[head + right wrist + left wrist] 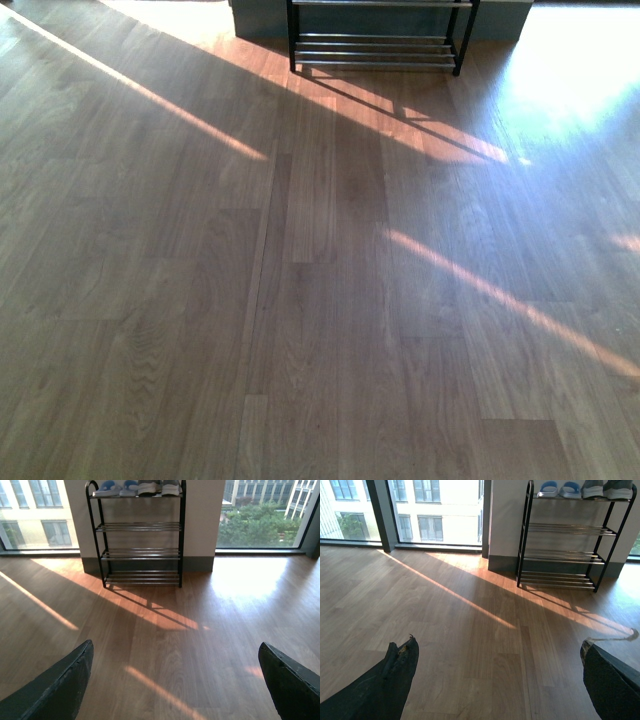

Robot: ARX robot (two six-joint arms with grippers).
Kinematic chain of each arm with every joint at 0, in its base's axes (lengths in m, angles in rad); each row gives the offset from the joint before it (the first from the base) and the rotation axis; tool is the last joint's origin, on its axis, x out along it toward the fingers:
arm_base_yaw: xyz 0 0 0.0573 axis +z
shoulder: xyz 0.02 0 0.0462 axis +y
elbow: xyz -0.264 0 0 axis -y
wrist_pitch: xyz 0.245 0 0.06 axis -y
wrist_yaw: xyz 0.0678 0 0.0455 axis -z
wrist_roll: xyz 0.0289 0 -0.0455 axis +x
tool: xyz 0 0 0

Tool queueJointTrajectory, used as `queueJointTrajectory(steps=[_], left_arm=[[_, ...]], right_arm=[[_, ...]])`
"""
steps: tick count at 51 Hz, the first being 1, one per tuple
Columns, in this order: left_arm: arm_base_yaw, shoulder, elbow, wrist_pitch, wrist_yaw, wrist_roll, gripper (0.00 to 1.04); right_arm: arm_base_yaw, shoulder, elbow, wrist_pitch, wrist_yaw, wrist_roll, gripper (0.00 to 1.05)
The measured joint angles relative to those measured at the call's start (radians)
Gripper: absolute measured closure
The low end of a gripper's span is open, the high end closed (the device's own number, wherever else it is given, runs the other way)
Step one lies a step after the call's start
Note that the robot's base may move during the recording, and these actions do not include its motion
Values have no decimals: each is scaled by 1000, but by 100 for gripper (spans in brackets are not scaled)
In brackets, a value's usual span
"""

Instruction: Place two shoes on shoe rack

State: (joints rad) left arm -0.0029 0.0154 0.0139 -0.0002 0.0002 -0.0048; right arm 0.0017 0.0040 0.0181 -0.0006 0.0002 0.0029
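The rack [141, 535] stands against the wall [200, 515] between the windows [260, 515]. On its top shelf sit two blue sandals [560, 489] and, beside them, two grey sneakers [607, 488]; the lower shelves are bare. Both grippers hang well short of the rack above the wooden floor [320, 300], left gripper [495, 675] and right gripper [175, 680] with jaws wide apart, holding nothing.

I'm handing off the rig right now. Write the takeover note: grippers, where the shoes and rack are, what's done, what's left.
Left gripper: open, empty.
Right gripper: open, empty.
Shoe rack stands against the wall ahead, across bare wood floor.
Top shelf holds two blue slide sandals and two grey sneakers, side by side. Lower shelves look empty.
No shoes visible on the floor.
Done: shoes are on the rack.
Left: apparently nothing; just confirm they sit steady.
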Motion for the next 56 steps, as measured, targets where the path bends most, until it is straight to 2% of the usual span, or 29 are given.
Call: queueJointTrajectory(steps=[56], left_arm=[[0, 0, 0, 0, 0, 0, 9]], right_arm=[[0, 0, 0, 0, 0, 0, 9]])
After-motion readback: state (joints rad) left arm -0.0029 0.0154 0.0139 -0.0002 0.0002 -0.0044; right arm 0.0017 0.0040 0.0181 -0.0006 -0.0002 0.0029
